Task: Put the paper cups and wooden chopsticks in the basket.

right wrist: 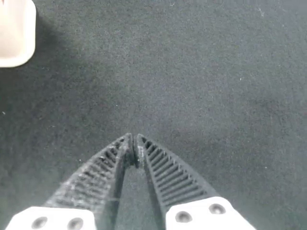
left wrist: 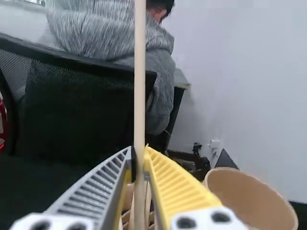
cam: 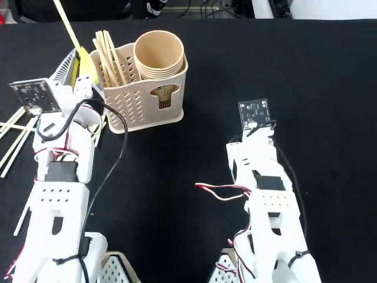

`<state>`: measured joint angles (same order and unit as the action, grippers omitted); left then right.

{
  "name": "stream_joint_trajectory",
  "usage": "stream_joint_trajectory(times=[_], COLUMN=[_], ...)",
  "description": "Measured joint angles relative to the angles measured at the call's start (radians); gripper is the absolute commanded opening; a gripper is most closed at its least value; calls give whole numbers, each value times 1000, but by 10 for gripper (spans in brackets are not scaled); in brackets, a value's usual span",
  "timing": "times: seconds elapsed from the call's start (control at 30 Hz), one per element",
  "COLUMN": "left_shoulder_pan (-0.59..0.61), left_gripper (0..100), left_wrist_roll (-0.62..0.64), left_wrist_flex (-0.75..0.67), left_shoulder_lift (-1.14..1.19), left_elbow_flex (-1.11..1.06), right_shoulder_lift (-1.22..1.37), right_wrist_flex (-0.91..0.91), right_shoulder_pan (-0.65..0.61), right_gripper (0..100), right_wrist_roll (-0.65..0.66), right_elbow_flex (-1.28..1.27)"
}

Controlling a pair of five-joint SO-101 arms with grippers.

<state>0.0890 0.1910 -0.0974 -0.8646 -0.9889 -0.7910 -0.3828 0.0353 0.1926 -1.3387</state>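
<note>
Beige basket (cam: pixel 147 105) at 11 o'clock, stacked paper cups (cam: pixel 158 53) and leaning chopsticks (cam: pixel 109 56) inside, single chopstick (left wrist: pixel 139 72) clamped in left pincer (left wrist: pixel 138 155), loose chopsticks (cam: pixel 14 147) at 9 o'clock.

Probably lab or office: mesh chair (left wrist: pixel 72 110), cables (cam: pixel 200 8).

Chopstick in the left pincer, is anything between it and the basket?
Nothing visible. The chopstick, held by the left pincer, is next to the basket, which already holds chopsticks and cups.
</note>
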Motion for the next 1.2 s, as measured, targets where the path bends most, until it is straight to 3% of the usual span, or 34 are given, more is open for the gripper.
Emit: stream_joint_trajectory(times=[0.27, 0.43, 0.8, 1.07, 1.2], left_shoulder_pan=[0, -11, -41, -41, -41], left_gripper=[28, 28, 28, 31, 125], left_wrist_roll=[0, 0, 0, 0, 0], left_wrist_flex=[-32, 0, 6, -221, -238], left_shoulder_lift=[3, 35, 354, 371, 371], left_elbow_flex=[2, 169, 276, 87, 58], right_shoulder_lift=[0, 0, 0, 0, 0], right_wrist_flex=[0, 0, 0, 0, 0], right_shoulder_pan=[0, 0, 0, 0, 0], right_gripper=[13, 13, 13, 13, 13], right_wrist_roll=[0, 0, 0, 0, 0], right_elbow_flex=[0, 0, 0, 0, 0])
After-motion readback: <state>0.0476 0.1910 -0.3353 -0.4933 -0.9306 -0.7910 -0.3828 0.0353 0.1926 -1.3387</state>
